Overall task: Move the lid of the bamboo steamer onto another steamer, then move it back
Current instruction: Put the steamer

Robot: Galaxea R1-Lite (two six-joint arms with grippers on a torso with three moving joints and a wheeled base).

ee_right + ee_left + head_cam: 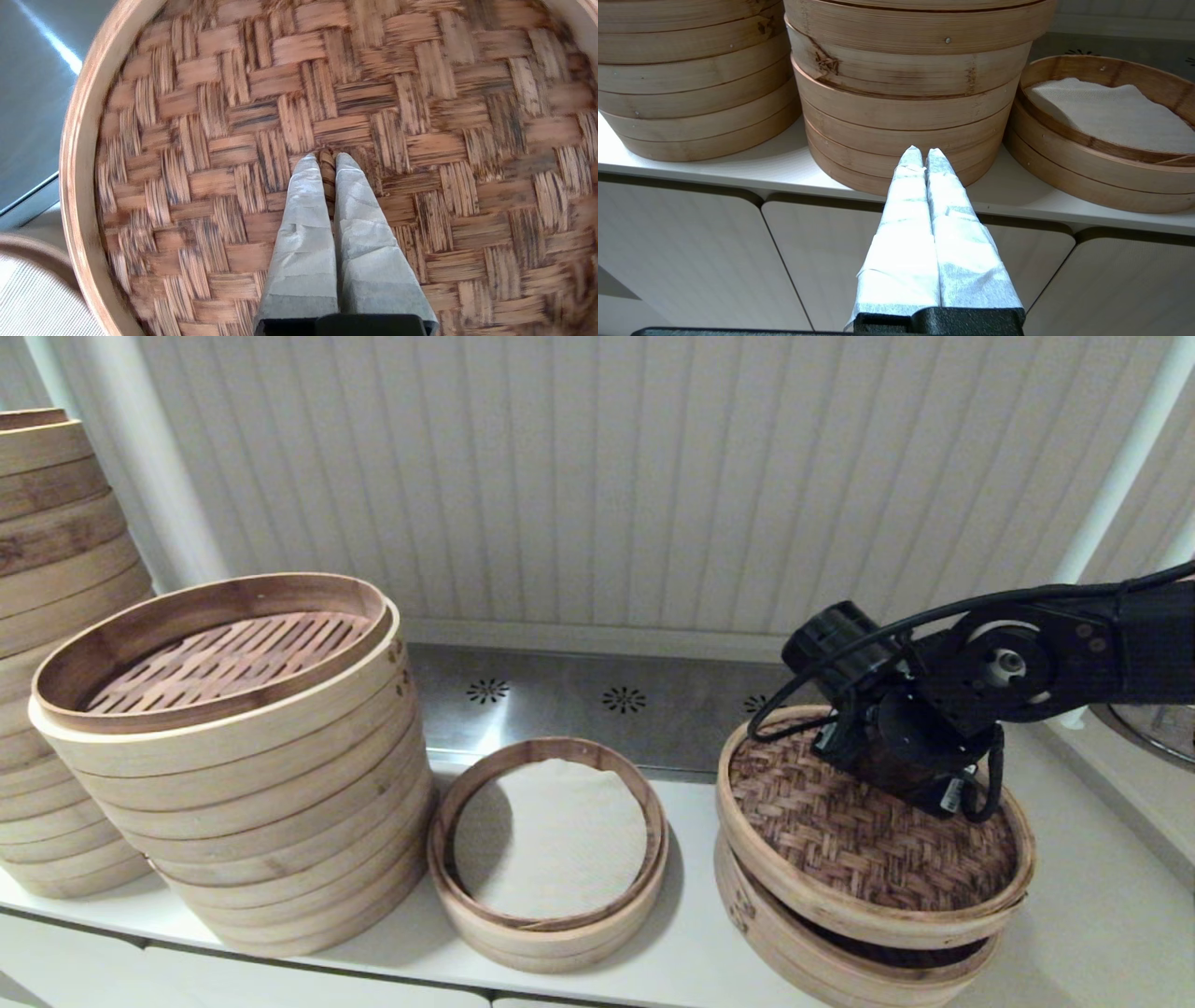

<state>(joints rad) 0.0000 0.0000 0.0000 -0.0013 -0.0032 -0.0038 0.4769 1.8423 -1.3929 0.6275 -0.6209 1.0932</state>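
Note:
The bamboo steamer lid (868,831), brown herringbone weave in a pale hoop, hangs slightly tilted just above a low basket (822,957) at the right, a dark gap showing between them. My right gripper (327,161) is shut on the small bamboo loop handle (327,173) in the middle of the weave (420,116); in the head view the wrist (896,737) hides the fingers. The other steamer (551,840) with its white liner stands to the lid's left, uncovered, and shows in the left wrist view (1106,116). My left gripper (923,151) is shut on nothing, parked in front of the stack next to that steamer.
A tall stack of pale tiers topped by a slatted-floor basket (224,747) stands left of the lined steamer, with a taller stack (56,616) behind it at the far left. A steel strip (597,700) runs along the back wall. The white counter's edge (738,179) is near.

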